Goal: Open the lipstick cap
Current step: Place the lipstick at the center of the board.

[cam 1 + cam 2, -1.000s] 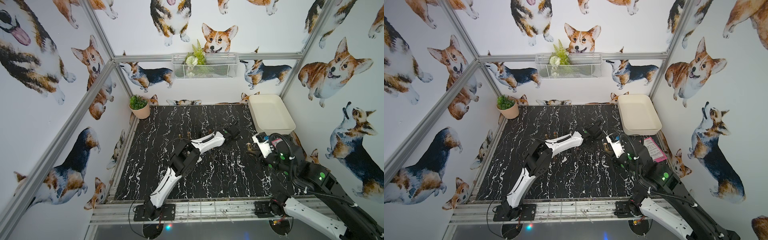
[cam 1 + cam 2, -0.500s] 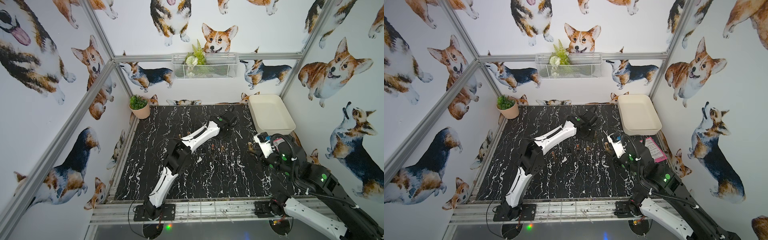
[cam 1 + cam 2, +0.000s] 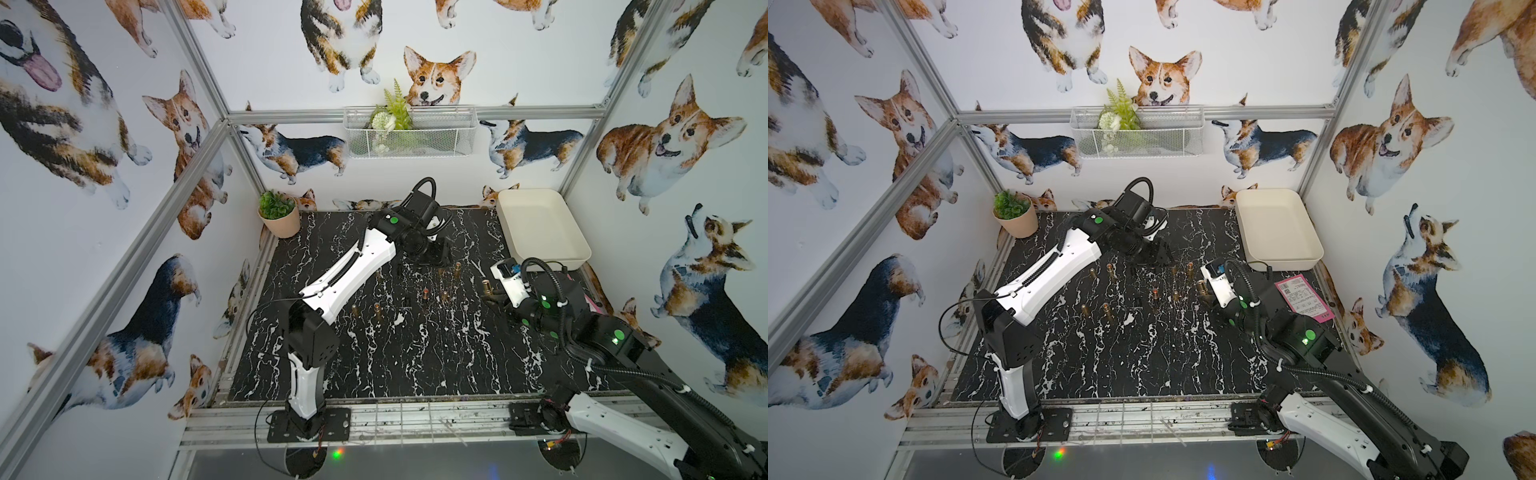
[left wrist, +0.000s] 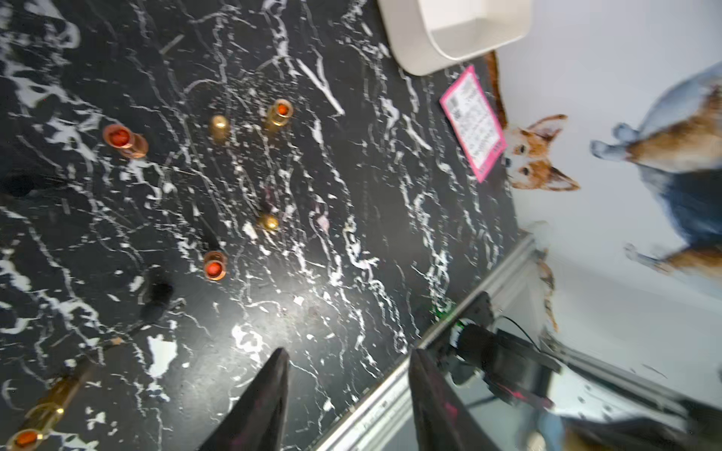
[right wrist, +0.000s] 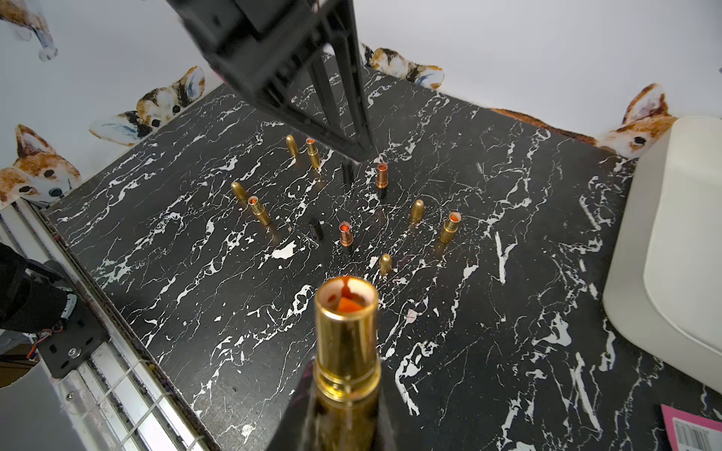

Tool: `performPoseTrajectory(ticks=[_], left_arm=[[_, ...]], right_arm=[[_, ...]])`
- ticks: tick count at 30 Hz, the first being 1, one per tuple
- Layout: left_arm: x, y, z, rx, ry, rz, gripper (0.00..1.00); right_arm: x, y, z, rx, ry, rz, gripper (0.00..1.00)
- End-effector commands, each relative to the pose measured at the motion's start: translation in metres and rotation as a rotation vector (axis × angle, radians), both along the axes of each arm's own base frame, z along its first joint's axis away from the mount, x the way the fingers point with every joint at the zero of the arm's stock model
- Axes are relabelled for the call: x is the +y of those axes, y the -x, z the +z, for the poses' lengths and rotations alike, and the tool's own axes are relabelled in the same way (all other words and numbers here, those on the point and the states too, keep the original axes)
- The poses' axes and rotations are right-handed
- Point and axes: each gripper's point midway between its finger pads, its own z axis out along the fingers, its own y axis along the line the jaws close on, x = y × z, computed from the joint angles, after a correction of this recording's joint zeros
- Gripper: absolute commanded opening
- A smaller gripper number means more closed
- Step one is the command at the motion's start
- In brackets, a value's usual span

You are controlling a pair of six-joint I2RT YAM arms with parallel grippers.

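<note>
My right gripper [image 5: 345,390] is shut on a gold lipstick [image 5: 347,332] whose top is uncapped, with the orange stick showing inside; it hangs over the right side of the table in both top views [image 3: 485,286] [image 3: 1202,286]. My left gripper [image 4: 349,353] is open with nothing between its fingers. It hovers over the far middle of the table [image 3: 432,253], apart from the right gripper. Several uncapped lipsticks [image 5: 345,234] stand on the table, with loose gold caps [image 5: 385,263] and black caps [image 5: 347,172] among them.
A white tray [image 3: 548,259] sits at the back right corner. A potted plant [image 3: 279,216] stands at the back left. A pink card [image 3: 1304,297] lies by the right edge. A wire basket [image 3: 409,133] hangs on the back wall.
The left gripper has pulled away from the right gripper, moving left and toward the back of the table. The right gripper has moved a little left and toward the back, still holding the lipstick.
</note>
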Motion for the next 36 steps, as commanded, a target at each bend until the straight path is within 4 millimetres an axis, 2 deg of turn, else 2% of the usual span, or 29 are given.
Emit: performPoseTrajectory(ticks=[1,4,10,16,24,36], left_arm=[[-0.004,0.032,0.029,0.053,0.114,-0.101,0.52],[-0.001,0.045,0.043,0.06,0.15,-0.126,0.55],[0.001,0.057,0.05,0.061,0.175,-0.158,0.6],[-0.01,0.067,0.032,0.087,0.131,-0.199,0.61],[-0.018,0.061,0.036,0.061,0.139,-0.211,0.6],[-0.027,0.07,0.029,0.084,0.119,-0.264,0.54]], right_arm=[[0.015,-0.008,0.009,-0.027,-0.043,0.034,0.03],[0.023,-0.011,0.007,-0.009,-0.049,0.042,0.03],[0.031,-0.016,0.005,0.002,-0.054,0.058,0.03],[0.034,-0.02,0.004,0.008,-0.06,0.051,0.03],[0.038,-0.021,0.0,0.023,-0.05,0.06,0.03],[0.042,-0.024,-0.002,0.034,-0.038,0.069,0.03]])
